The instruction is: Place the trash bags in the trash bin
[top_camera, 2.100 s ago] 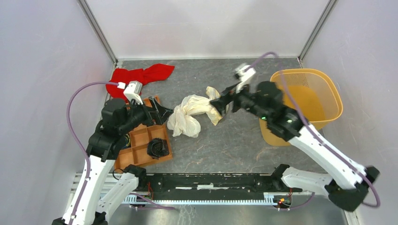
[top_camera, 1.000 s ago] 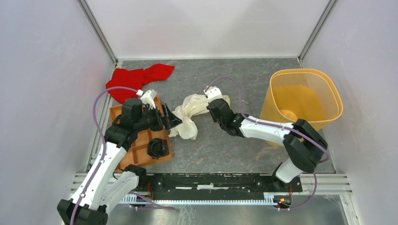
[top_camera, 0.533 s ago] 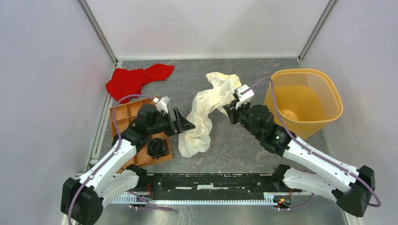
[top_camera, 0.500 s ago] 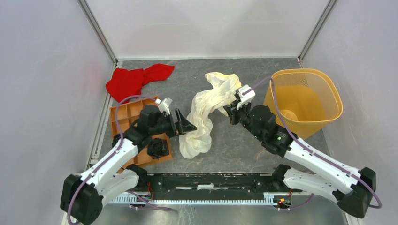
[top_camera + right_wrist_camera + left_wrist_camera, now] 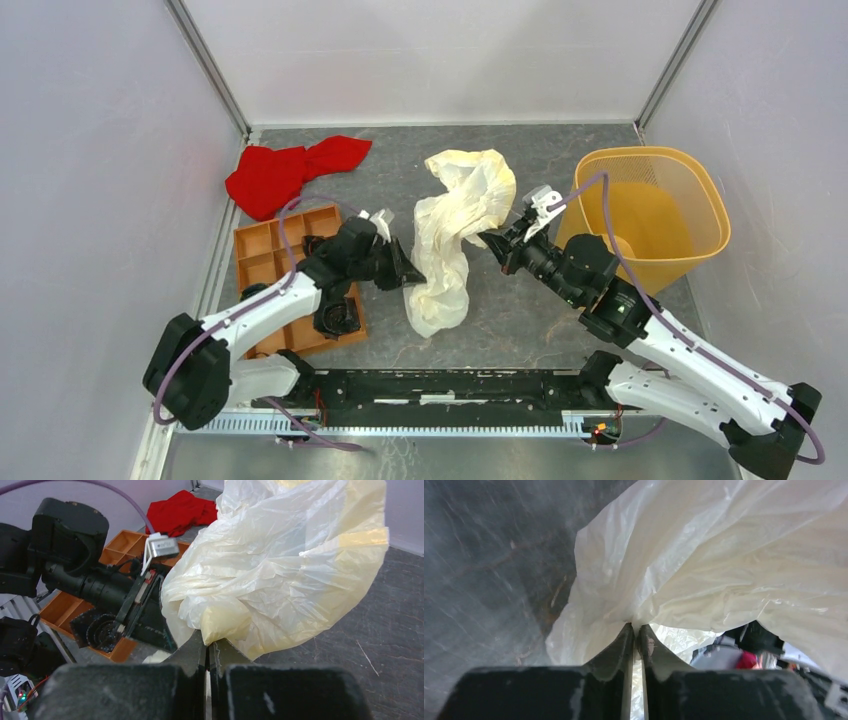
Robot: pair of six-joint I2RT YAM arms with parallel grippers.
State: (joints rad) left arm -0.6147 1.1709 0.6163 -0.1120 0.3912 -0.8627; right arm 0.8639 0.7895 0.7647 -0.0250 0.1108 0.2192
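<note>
A cream-white crinkly trash bag [image 5: 452,225] hangs lifted over the table's middle, its lower end drooping toward the near side. My left gripper [image 5: 410,272] is shut on the bag's left edge [image 5: 636,624], plastic pinched between the fingertips. On the bag's right side my right gripper [image 5: 492,243] is also shut, with a yellowish fold [image 5: 222,622] caught in its tips [image 5: 207,641]. The orange-yellow mesh trash bin [image 5: 650,215] stands at the right, just beyond the right arm, with a pale lump showing inside it.
A red cloth [image 5: 290,168] lies at the back left. An orange compartment tray [image 5: 275,250] holding a black item [image 5: 336,316] sits under the left arm. Grey walls close in the table on three sides.
The left gripper has moved right to the bag and shut on its edge. The right gripper has lifted the bag higher and drawn slightly toward the bin.
</note>
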